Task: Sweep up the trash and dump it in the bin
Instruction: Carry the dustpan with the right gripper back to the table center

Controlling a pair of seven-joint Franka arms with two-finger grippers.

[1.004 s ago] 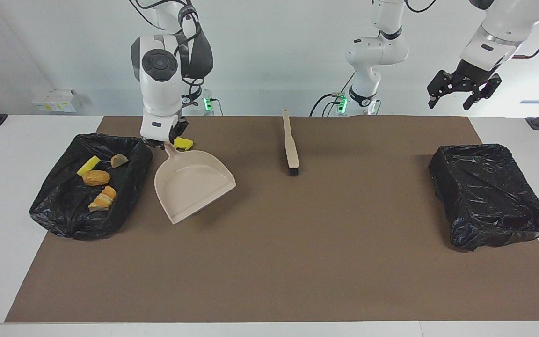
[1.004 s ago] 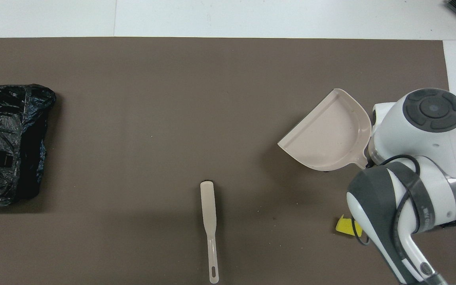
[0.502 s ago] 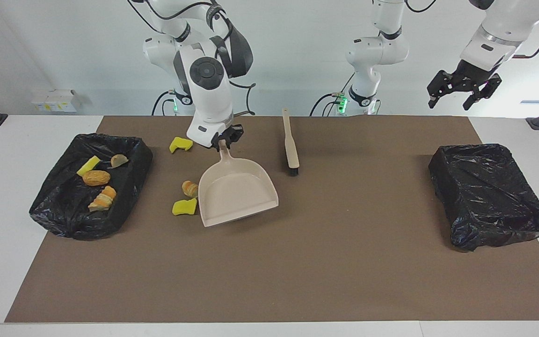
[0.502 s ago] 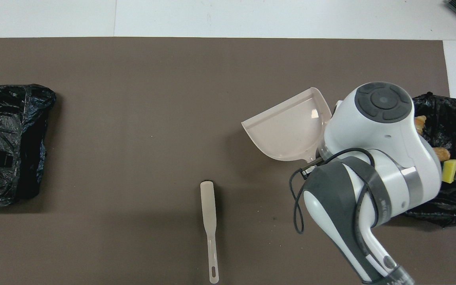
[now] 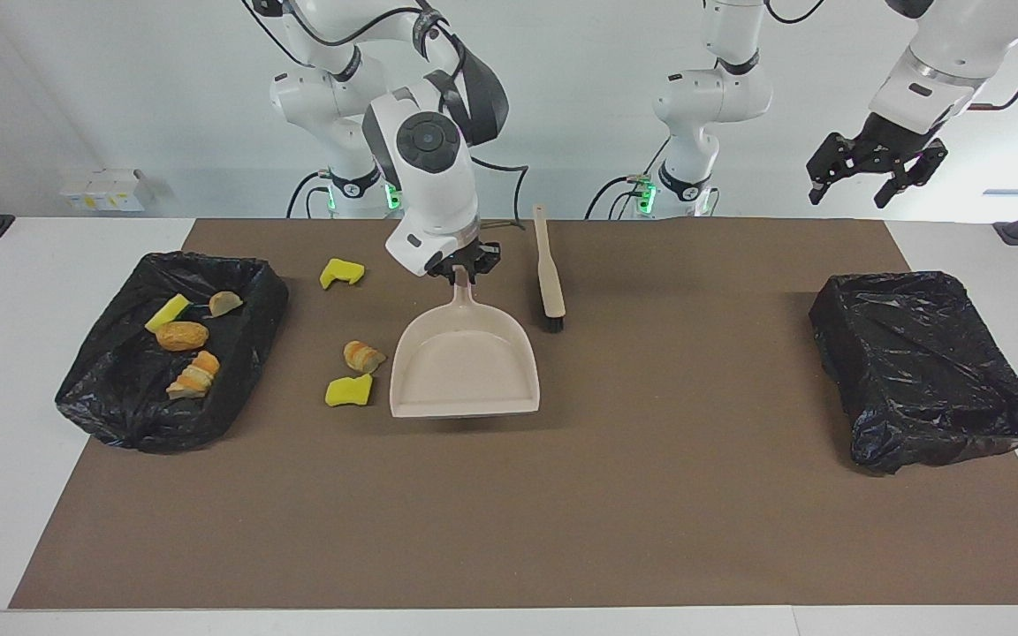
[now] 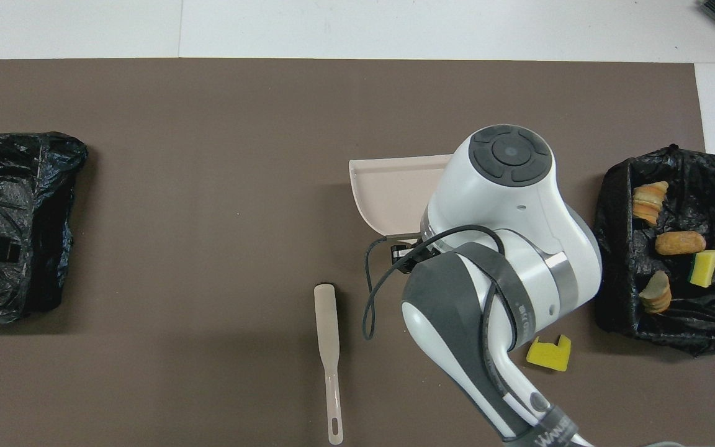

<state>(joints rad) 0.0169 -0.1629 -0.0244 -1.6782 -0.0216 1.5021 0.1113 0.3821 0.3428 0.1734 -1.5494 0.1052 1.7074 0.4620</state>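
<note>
Right gripper (image 5: 465, 268) clamps the dustpan (image 5: 463, 371) handle, pan just beside the bread (image 5: 362, 355) and sponge (image 5: 348, 390) at its 9 o'clock, moving away from the bin (image 5: 253, 274); left gripper (image 5: 876, 168) waits raised, fingers apart, brush (image 5: 550, 278) untouched.

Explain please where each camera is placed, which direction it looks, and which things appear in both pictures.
Facing view: high across the table, looking toward the robots; both arms show, the right gripper shut on the dustpan handle, the left gripper open in the air, waiting.
Overhead view: high above the robots' end, looking steeply down; only the right arm shows, covering much of the dustpan.
Shared: dustpan, brush, both black bins.
</note>
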